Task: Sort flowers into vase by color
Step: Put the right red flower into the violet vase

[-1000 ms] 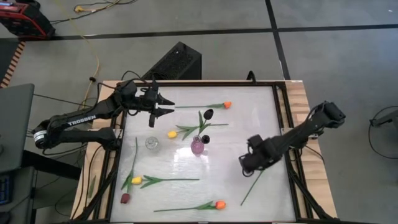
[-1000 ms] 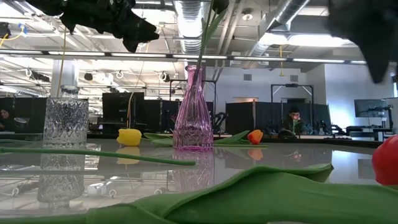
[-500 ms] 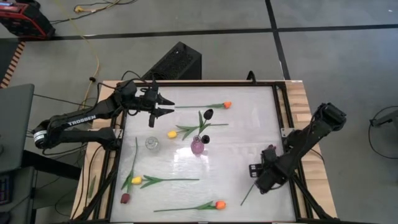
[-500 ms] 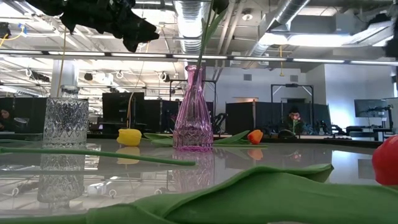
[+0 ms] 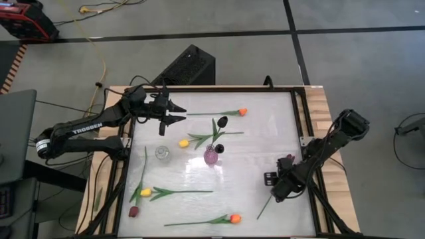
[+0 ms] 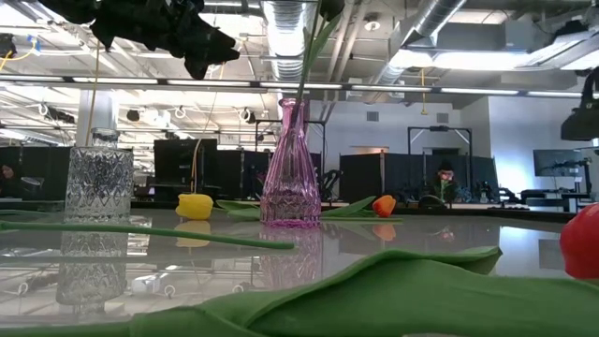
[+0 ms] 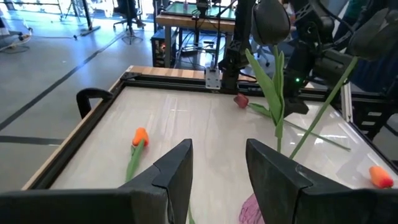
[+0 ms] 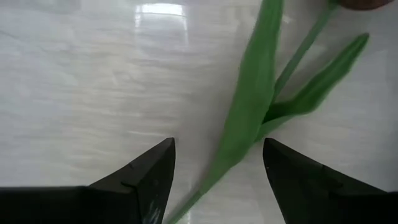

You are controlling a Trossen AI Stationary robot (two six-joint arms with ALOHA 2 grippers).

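A pink glass vase [image 5: 210, 157] holds two dark maroon tulips [image 5: 222, 122]. A clear glass vase [image 5: 162, 153] stands to its left. Loose tulips lie flat on the table: orange [image 5: 243, 111], yellow [image 5: 184, 143], yellow [image 5: 145, 192], maroon [image 5: 133, 211], orange [image 5: 234, 217]. My right gripper [image 5: 279, 188] is open and points down over another tulip's green stem and leaves [image 8: 249, 118]. Its fingers stand on either side of the stem [image 5: 265, 205]. That tulip's dark head [image 7: 240, 99] shows in the left wrist view. My left gripper [image 5: 175, 113] is open and empty near the far left corner.
The table has a black raised frame [image 5: 304, 143] around its white top. In the low view the pink vase [image 6: 290, 173] and clear vase [image 6: 98, 185] stand upright, with a large green leaf [image 6: 374, 300] lying close in front. Bare table lies right of the pink vase.
My right gripper has gone toward the table's near edge and now stands over the stem of the tulip at the near right. My left arm has kept still. No flower has moved.
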